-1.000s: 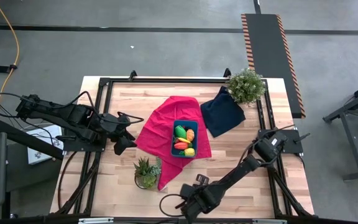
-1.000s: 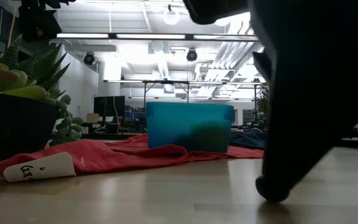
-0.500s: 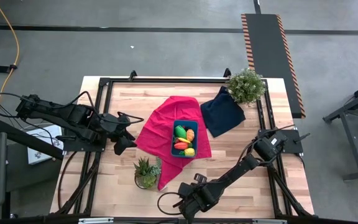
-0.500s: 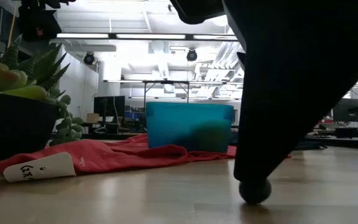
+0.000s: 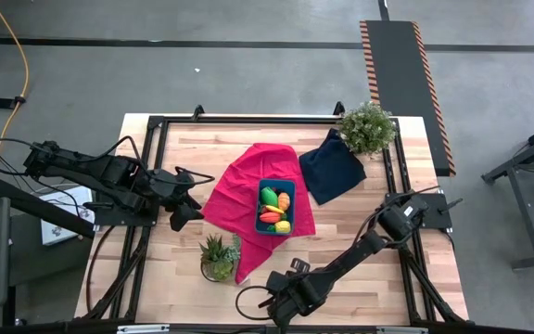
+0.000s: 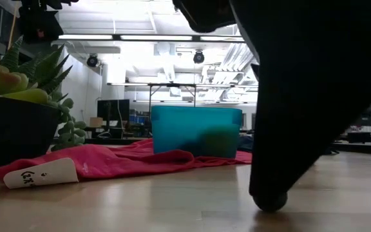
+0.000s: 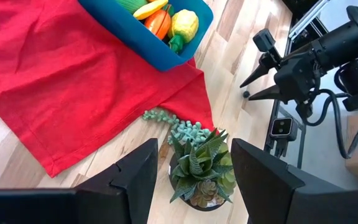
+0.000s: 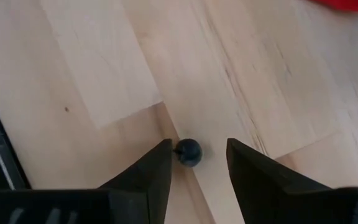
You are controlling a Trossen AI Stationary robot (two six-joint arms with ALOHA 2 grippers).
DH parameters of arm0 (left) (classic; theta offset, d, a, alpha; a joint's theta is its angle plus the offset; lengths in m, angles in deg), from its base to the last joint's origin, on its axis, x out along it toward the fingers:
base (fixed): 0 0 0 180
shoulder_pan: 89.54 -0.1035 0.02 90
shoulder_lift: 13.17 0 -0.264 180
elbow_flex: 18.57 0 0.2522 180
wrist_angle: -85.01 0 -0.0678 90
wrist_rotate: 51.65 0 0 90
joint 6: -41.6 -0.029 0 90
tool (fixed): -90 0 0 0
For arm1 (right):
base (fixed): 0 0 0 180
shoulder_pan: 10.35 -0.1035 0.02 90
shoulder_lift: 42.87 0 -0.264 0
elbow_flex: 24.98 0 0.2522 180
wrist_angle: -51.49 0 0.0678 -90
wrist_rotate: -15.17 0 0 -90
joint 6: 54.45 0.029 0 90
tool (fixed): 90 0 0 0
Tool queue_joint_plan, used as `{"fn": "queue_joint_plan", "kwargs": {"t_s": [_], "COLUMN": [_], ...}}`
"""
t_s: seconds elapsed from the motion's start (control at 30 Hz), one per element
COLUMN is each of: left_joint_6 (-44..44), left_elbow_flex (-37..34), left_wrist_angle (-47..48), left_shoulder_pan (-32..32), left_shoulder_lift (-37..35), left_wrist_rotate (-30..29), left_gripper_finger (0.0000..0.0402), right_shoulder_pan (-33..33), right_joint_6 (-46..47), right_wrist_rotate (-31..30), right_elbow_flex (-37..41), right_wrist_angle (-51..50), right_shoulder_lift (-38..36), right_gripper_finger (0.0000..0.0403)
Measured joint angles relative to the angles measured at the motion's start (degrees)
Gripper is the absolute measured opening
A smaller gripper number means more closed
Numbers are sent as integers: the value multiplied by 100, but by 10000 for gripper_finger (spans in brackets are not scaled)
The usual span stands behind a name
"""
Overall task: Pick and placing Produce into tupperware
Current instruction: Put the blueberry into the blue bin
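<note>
The teal tupperware (image 5: 259, 211) sits on a red cloth (image 5: 239, 199) at mid-table, and several green, yellow and orange produce pieces (image 5: 274, 208) lie inside it. The left wrist view shows the same tub (image 7: 135, 34) and produce (image 7: 166, 18). My left gripper (image 5: 185, 218) hovers open at the cloth's left side. My right gripper (image 5: 276, 308) is open and low over bare wood near the table's near edge. A small dark ball (image 8: 188, 152) lies on the wood between its fingertips. My right gripper (image 8: 197, 146) comes down slanting at the table with one open finger on either side of the small dark ball (image 7: 246, 94). The ball rests on the wood close to one finger (image 8: 163, 155). Whether that finger touches it, I cannot tell.
A potted succulent (image 5: 218, 258) stands on the wood just left of the red cloth's near corner, to the left of both the right gripper and the tub. A navy cloth (image 5: 332, 167) and a leafy potted plant (image 5: 367, 127) are at the far right. The table's black frame rails run along both sides.
My right gripper has moved a little toward the table's left along the near edge, staying low over the wood. The left arm and the tub have kept still.
</note>
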Motion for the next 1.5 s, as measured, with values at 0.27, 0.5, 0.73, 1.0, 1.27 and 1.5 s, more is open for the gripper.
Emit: {"fn": "queue_joint_plan", "kwargs": {"t_s": [0.27, 0.5, 0.73, 1.0, 1.27, 1.5], "left_joint_6": [1, 0, 0, 0, 0, 0], "left_elbow_flex": [-1, 1, -1, -1, -1, 0], "left_wrist_angle": [103, 136, 136, 138, 140, 147], "left_shoulder_pan": [0, -2, -2, 0, -2, 0], "left_shoulder_lift": [2, 2, 2, 2, 2, 0], "left_wrist_rotate": [1, 0, 1, 0, 2, 0], "left_gripper_finger": [193, 193, 193, 193, 193, 193], "right_shoulder_pan": [0, 0, 0, 0, -2, 3], "right_joint_6": [44, 46, 46, 67, 49, -244], "right_wrist_rotate": [19, 56, 54, 57, 149, -239], "right_elbow_flex": [0, 0, 0, 0, -203, -1008], "right_wrist_angle": [62, -28, -46, -39, -190, -953], "right_shoulder_lift": [75, 75, 75, 75, 77, 75], "right_gripper_finger": [145, 118, 71, 44, 42, 42]}}
